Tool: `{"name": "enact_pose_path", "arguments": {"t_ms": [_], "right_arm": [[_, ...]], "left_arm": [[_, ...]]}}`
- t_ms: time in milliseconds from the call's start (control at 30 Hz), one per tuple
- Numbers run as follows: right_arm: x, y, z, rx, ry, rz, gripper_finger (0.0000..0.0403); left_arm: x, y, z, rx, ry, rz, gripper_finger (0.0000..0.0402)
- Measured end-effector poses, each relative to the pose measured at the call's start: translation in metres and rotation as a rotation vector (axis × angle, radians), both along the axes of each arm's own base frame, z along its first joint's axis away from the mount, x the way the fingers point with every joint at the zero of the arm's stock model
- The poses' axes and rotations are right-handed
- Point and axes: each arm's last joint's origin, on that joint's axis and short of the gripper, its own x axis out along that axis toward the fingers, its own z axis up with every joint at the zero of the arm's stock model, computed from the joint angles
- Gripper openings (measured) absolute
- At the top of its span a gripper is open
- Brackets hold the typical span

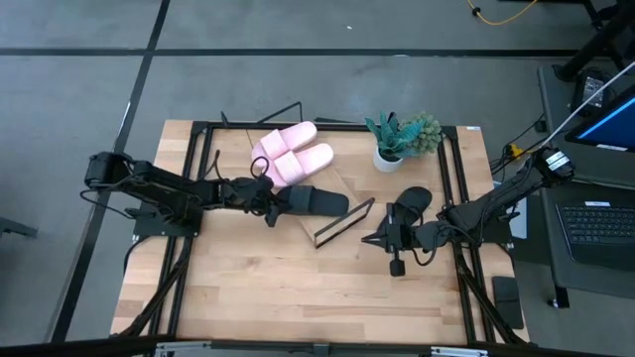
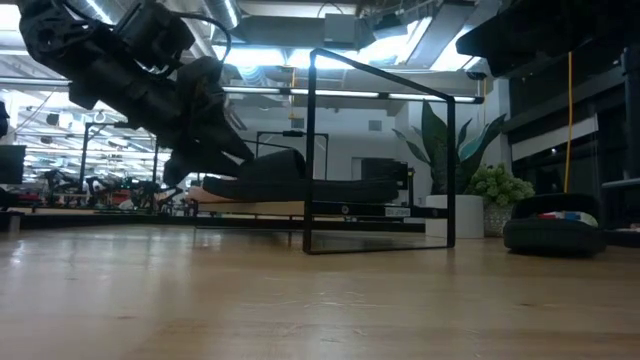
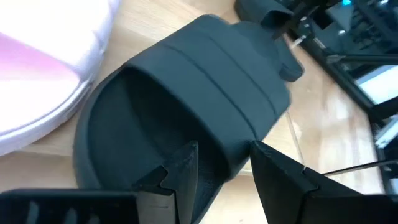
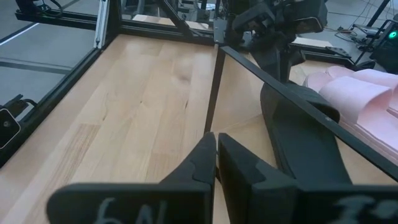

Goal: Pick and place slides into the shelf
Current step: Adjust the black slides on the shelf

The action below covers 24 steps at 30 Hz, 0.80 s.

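Light-wood table (image 1: 298, 288) carries slanted shelf (image 1: 342, 188) on black wire frame; two pink slides (image 1: 291, 152) and black slide (image 1: 319, 201) lie on shelf board; second black slide (image 1: 412, 202) and potted plant (image 1: 401, 139) rest directly on table

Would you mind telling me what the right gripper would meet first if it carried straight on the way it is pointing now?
Probably the shelf's black wire frame: the shut right gripper points at it across bare table. The black slide on the shelf lies just beyond, though depth is hard to judge.
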Motion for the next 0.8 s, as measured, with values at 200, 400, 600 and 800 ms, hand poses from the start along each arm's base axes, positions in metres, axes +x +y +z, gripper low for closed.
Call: {"name": "enact_pose_path", "arguments": {"t_ms": [200, 400, 600, 800], "right_arm": [[-0.0001, 0.0, -0.0003, -0.002, 0.003, 0.0, 0.0021], [-0.0003, -0.0001, -0.0007, -0.004, 0.007, 0.0, 0.0021], [-0.0003, -0.0002, -0.0008, -0.004, 0.008, 0.0, 0.0021], [-0.0003, -0.0001, -0.0008, -0.004, 0.008, 0.0, 0.0021]], "left_arm": [[0.0008, 0.0033, 0.0019, -0.011, -0.024, -0.01, 0.0139], [0.0007, 0.0037, 0.0019, -0.012, -0.024, -0.009, 0.0139], [0.0007, 0.0037, 0.002, -0.011, -0.024, -0.009, 0.0139], [0.0007, 0.0038, 0.0019, -0.009, -0.023, -0.006, 0.0139]]}}
